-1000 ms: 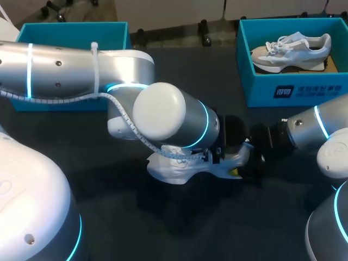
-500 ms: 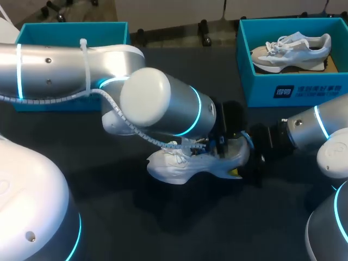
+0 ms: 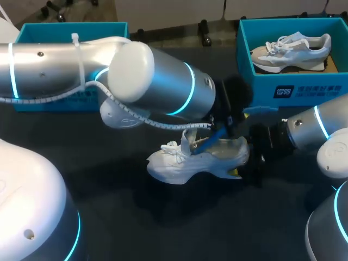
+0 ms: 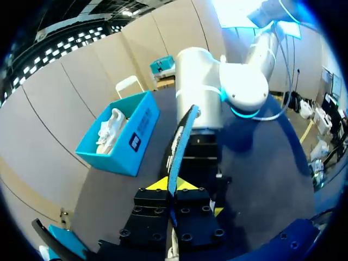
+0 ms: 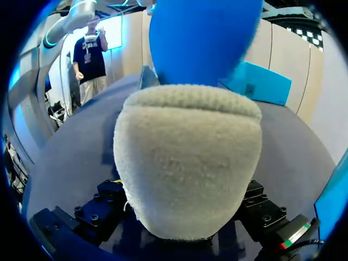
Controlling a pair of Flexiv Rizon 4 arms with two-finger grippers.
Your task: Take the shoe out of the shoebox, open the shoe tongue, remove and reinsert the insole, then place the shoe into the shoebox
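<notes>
Holding a blue insole [image 3: 209, 138] over a white shoe [image 3: 185, 166] at mid-table

The left gripper [image 4: 173, 185] is closed narrowly on the blue insole. In the left wrist view the insole shows edge-on, as a thin strip pinched between the two yellow tips and running out ahead of them. In the head view it slants from the gripper down to the shoe's opening, just behind the laces.

The white shoe lies on its sole on the dark table [image 3: 163, 228], near the middle, with its toe toward the left arm's side and its heel toward the right arm's side. The left arm [image 3: 157, 89] reaches over it from the left.

The right gripper [image 3: 246, 166] is at the heel and clamped on it. In the right wrist view the pale, fuzzy heel fills the space between the black fingers, one on each side, and the insole shows above it. The right arm [image 3: 312, 128] comes in low from the right edge.

The shoebox [image 3: 261, 81] stands open at the far right, well apart from the white shoe. A second shoe [image 3: 291, 49], pale grey and white, lies inside it. A teal box [image 3: 70, 30] sits at the far left, partly hidden behind the left arm.
</notes>
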